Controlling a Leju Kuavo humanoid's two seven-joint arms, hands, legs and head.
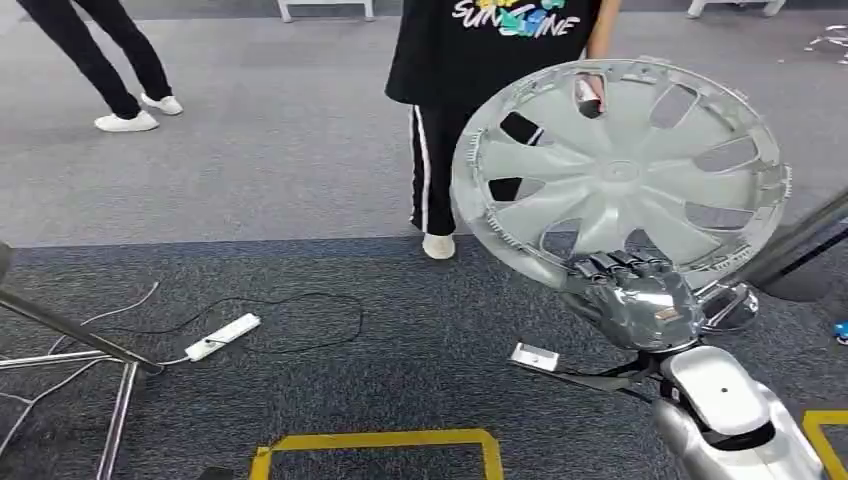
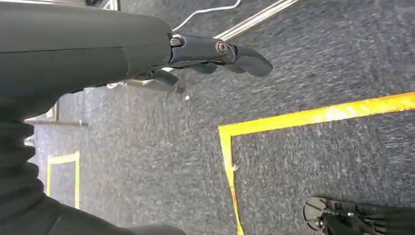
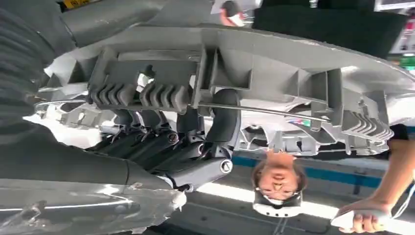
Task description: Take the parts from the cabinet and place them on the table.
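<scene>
A large silver wheel cover [image 1: 620, 175] stands upright in the air at the right of the head view. My right hand [image 1: 635, 295] grips its lower rim, fingers curled over the edge. The right wrist view shows the cover's ribbed grey back [image 3: 235, 73] close up, with my dark fingers [image 3: 161, 142] hooked behind the rim. My left hand [image 2: 195, 56] hangs over the carpet, fingers slightly bent and holding nothing.
A person in a black shirt and striped trousers [image 1: 450, 110] stands just behind the cover. Another person's legs [image 1: 100, 60] are at far left. A white power strip with cables [image 1: 222, 337], metal frame legs [image 1: 90, 360] and yellow floor tape [image 1: 375, 445] lie on the carpet.
</scene>
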